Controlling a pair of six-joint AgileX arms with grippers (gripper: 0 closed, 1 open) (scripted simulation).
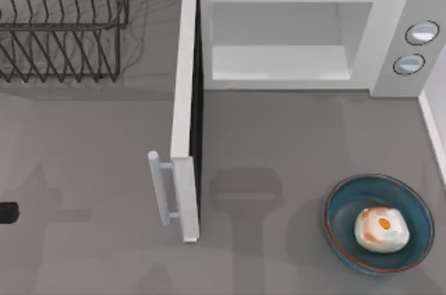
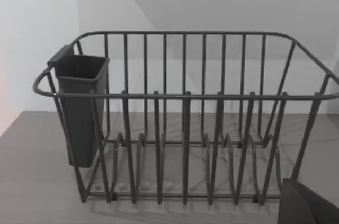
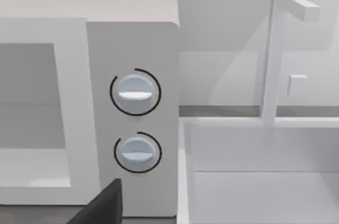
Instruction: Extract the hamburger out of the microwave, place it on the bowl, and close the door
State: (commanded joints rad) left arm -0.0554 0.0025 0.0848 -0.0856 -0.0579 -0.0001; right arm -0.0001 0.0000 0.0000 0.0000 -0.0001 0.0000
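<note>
Hamburger [image 1: 380, 229] rests in the bowl [image 1: 339, 220], microwave [image 1: 387, 37] cavity empty; door [image 1: 185, 114] stands open, so pushing it closed remains; neither gripper's jaw state can be told.

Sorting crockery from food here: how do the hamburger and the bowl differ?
The hamburger is a small cream lump with orange patches; the bowl is teal with a reddish-brown rim. The bowl is far wider and shallow; the hamburger is rounded and lies inside it. Both sit at the table's right front, away from the microwave.
</note>
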